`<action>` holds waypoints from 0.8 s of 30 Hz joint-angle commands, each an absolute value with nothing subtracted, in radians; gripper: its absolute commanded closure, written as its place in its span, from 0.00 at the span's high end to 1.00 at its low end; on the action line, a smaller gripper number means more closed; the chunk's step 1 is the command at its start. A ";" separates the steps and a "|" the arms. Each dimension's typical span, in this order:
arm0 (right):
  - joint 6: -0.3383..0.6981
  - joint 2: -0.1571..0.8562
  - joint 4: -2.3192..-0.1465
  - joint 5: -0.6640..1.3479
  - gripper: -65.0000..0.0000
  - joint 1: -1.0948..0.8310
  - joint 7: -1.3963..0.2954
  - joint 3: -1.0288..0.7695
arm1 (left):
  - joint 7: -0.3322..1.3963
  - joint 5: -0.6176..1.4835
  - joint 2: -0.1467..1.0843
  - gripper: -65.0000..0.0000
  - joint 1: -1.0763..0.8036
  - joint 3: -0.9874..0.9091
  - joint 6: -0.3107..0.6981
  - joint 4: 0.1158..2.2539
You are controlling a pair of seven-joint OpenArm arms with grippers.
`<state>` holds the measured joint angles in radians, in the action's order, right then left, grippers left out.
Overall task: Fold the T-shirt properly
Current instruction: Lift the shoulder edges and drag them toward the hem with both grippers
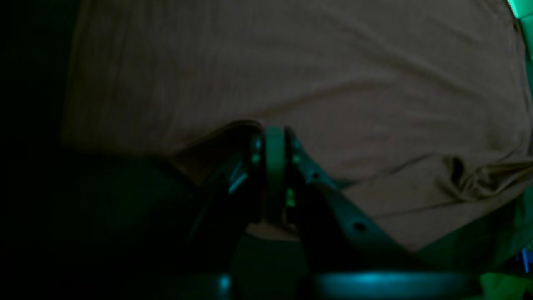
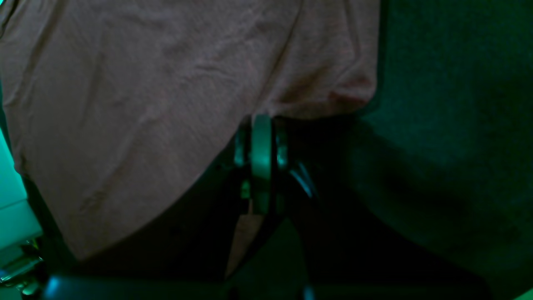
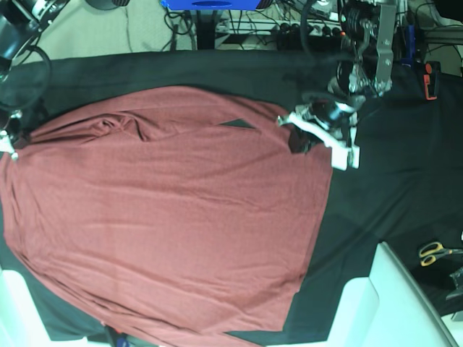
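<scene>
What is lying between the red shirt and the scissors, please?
In the base view, only black table cloth and a white block's corner lie between the T-shirt and the yellow-handled scissors.

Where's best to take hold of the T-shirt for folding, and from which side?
Likely the far corners of the T-shirt, from the black cloth outside each: it is raised off the table there. The left claw and right claw look shut on them.

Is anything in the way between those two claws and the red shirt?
Nothing visible. Both are already shut on the T-shirt itself: the left gripper pinches its edge, and the right gripper pinches another edge. The black table cover and white blocks lie around it.
</scene>
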<state>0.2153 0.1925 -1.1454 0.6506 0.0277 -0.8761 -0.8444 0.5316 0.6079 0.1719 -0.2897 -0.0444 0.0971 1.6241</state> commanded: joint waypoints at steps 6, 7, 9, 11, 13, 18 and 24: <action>0.217 0.211 -1.159 0.667 0.00 0.090 -0.885 -0.845 | 0.516 0.618 0.174 0.00 -0.211 -0.045 0.018 1.638; 0.217 0.211 -1.156 0.667 0.00 0.099 -0.892 -0.845 | 0.516 0.618 0.174 0.00 -0.199 -0.045 0.018 1.636; 0.217 0.211 -1.135 0.665 0.00 0.119 -0.895 -0.845 | 0.516 0.618 0.174 0.00 -0.177 -0.045 0.018 1.635; 0.206 0.211 -1.107 0.664 0.00 0.133 -0.894 -0.845 | 0.516 0.618 0.174 0.00 -0.157 -0.045 0.018 1.635; 0.171 0.219 -1.090 0.650 0.00 0.150 -0.889 -0.845 | 0.516 0.618 0.174 0.00 -0.142 -0.045 0.016 1.633; 0.160 0.225 -1.044 0.581 0.00 0.200 -0.888 -0.845 | 0.516 0.618 0.174 0.00 -0.116 -0.045 0.016 1.613; 0.159 0.226 -1.012 0.472 0.00 0.265 -0.878 -0.846 | 0.513 0.618 0.173 0.00 -0.105 -0.047 0.016 1.583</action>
